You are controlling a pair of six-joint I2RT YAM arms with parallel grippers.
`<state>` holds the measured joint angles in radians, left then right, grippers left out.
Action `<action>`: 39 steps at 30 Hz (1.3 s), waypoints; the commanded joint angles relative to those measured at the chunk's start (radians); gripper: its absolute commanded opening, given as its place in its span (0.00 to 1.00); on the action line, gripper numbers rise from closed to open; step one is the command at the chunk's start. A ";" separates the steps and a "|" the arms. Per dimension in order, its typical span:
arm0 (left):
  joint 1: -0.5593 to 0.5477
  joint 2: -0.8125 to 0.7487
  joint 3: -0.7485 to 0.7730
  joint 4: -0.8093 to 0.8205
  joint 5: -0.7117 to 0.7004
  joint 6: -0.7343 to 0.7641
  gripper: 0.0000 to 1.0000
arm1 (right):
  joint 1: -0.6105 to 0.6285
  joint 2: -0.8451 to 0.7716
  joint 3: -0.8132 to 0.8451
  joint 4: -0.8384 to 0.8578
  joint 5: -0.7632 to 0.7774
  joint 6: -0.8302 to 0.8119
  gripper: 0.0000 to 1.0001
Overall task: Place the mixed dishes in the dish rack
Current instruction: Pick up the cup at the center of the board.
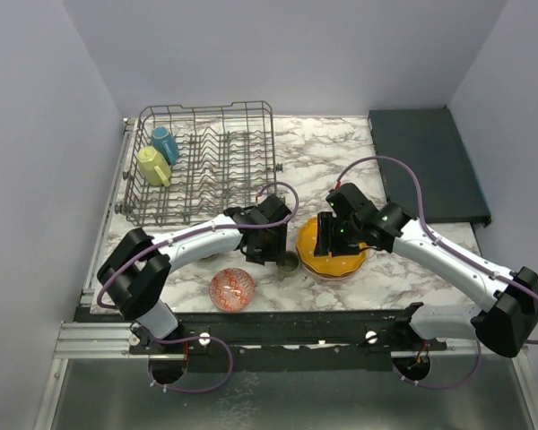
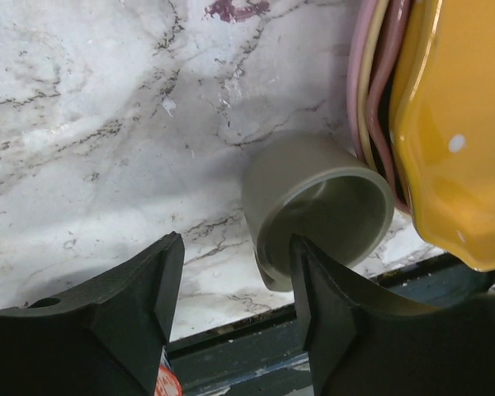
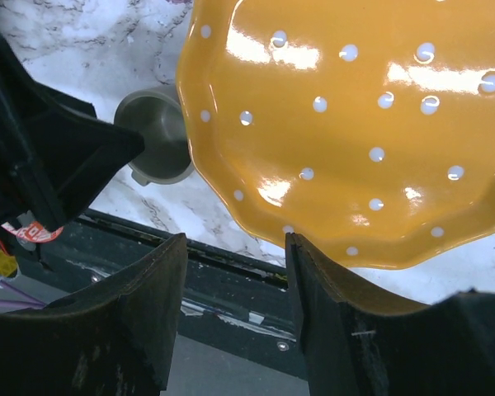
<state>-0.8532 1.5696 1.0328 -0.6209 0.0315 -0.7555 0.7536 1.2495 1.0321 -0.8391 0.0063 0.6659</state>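
dish rack (image 1: 229,161) stands at the far left of the marble table (image 1: 323,152). it holds only a blue mug (image 1: 165,143) and a yellow-green mug (image 1: 151,166), both at its left end. its rows of tines to the right look free. by this count, most of the loading is left. an orange dotted plate (image 3: 355,124) sits on a pink plate (image 2: 365,82) near the front edge. a small grey cup (image 2: 313,198) stands upright just beside them. a red-patterned bowl (image 1: 231,288) sits near the front edge, to the left. the left gripper (image 2: 237,243) is at the cup, jaws apart and not yet pinching. the right gripper (image 3: 231,243) hovers over the orange plate's rim, jaws apart and empty. the arms crowd each other here, with bare marble toward the rack.
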 commanded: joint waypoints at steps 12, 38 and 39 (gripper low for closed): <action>-0.006 0.068 0.015 0.055 -0.046 0.015 0.19 | 0.007 -0.020 -0.025 -0.008 0.001 0.019 0.56; -0.006 -0.131 0.011 -0.004 0.156 0.096 0.00 | 0.007 -0.075 -0.052 0.160 -0.196 -0.013 0.57; -0.006 -0.133 0.014 -0.009 0.161 0.097 0.00 | 0.007 -0.066 -0.047 0.154 -0.189 -0.012 0.57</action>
<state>-0.8532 1.4765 1.0317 -0.5941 0.1314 -0.6876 0.7536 1.1816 0.9852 -0.7265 -0.1459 0.6685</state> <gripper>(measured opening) 0.115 0.568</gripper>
